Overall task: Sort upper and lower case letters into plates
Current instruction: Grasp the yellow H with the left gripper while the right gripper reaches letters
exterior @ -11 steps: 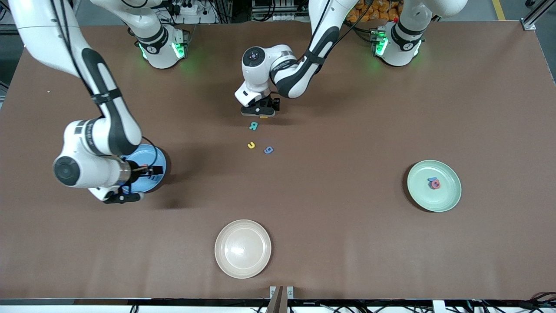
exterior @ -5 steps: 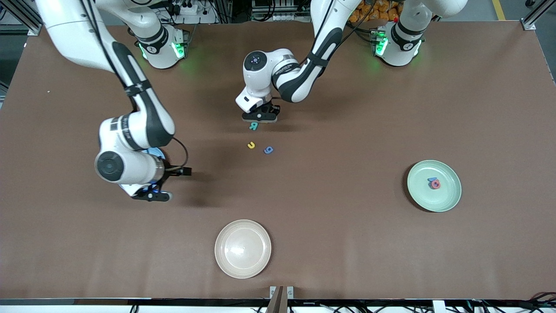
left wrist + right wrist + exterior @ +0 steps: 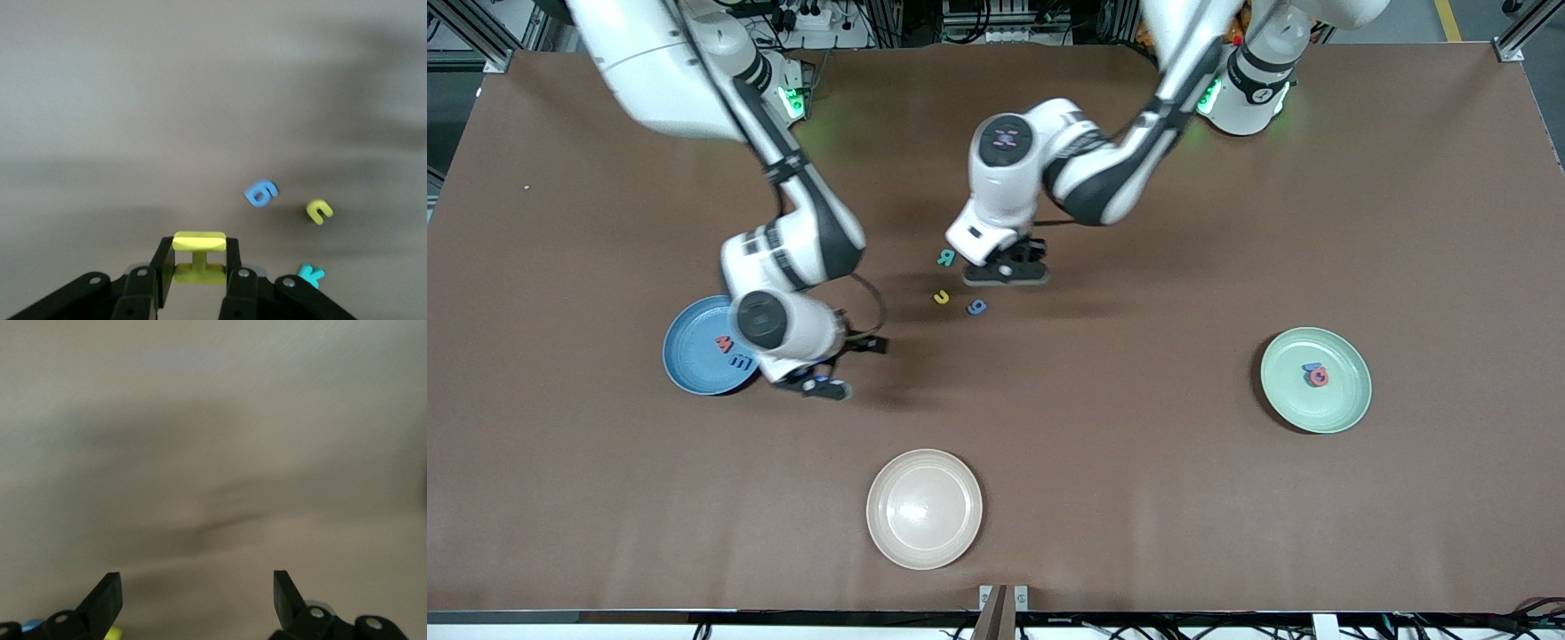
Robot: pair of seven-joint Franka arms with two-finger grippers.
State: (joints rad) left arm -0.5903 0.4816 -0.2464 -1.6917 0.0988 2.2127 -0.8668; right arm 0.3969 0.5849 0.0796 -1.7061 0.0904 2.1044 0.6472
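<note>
My left gripper point(image 3: 1007, 271) hangs over the table just beside three loose letters and is shut on a yellow I-shaped letter point(image 3: 199, 241), clamped between its pads point(image 3: 199, 250). The loose ones are teal point(image 3: 945, 258), yellow point(image 3: 941, 298) and blue point(image 3: 977, 307); the left wrist view shows them too: blue point(image 3: 260, 193), yellow point(image 3: 319, 211), teal point(image 3: 310, 274). The sky blue plate point(image 3: 689, 342) holds a red letter point(image 3: 723, 343) and a blue one point(image 3: 740, 362). The mint plate point(image 3: 1352, 400) holds a red and a blue letter point(image 3: 1316, 377). My right gripper point(image 3: 818, 384) is open and empty beside the blue plate, with only bare table between its fingers point(image 3: 197, 593).
A cream-beige plate point(image 3: 924, 508) stands empty near the table's front edge. The right arm's forearm reaches over the table between its base and the blue plate. Brown table surface lies between the loose letters and the mint plate.
My left gripper has shut on the yellow letter, lifted it and moved toward the left arm's end. My right arm has swung off the blue plate toward the table's middle, uncovering the plate.
</note>
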